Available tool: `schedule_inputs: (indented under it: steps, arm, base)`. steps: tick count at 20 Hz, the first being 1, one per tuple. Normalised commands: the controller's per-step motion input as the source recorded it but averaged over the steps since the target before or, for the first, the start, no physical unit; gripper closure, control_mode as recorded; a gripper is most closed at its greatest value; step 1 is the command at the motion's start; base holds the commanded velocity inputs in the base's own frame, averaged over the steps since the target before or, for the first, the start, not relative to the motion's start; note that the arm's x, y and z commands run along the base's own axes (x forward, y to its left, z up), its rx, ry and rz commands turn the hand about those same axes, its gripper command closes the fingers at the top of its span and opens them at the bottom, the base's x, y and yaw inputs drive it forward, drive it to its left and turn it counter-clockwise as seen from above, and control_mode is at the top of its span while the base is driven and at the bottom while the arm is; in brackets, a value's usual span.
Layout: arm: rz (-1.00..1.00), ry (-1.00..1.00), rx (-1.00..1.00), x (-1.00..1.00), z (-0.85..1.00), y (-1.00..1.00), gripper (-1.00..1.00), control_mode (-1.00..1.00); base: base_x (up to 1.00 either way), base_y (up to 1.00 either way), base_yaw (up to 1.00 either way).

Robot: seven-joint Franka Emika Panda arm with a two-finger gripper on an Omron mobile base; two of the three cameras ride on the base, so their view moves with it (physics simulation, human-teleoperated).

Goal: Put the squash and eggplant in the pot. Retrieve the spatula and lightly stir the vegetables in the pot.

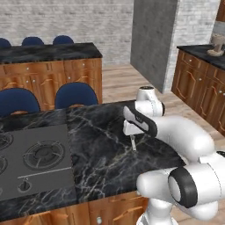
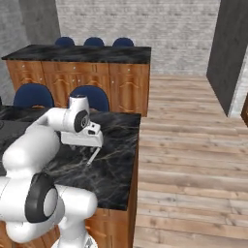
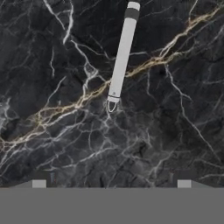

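The spatula lies flat on the black marble counter. Its white handle has a grey band near the top of the hand view and a small wire loop at the near end. My gripper hangs just above the counter, open wide, its two fingertips well short of the loop end and holding nothing. From the base views, the hand hovers over the spatula, which pokes out below the hand as a thin pale stick. The squash, eggplant and pot are out of view.
A grey cooktop with round burners is set into the counter to the left of the arm. Blue chairs stand behind the counter. The counter's right edge drops to a wooden floor.
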Motion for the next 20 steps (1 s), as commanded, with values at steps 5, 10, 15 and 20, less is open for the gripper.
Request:
schedule_inputs:
  steps: [5, 10, 15, 20]
  arm:
    - [0.0, 0.0, 0.0, 0.81, -0.63, 0.1, -1.0, -1.0]
    - [0.0, -0.03, 0.01, 0.28, -0.61, -0.02, -1.0, -1.0]
    - [-0.05, -0.01, 0.0, 0.07, -0.4, -0.02, -1.0, -1.0]
    - [-0.06, 0.02, 0.0, 0.01, -0.3, 0.0, -1.0, -1.0]
  base:
    - [0.0, 0.0, 0.0]
    - [0.0, 0.0, 0.0]
    - [0.0, 0.0, 0.0]
    - [0.0, 0.0, 0.0]
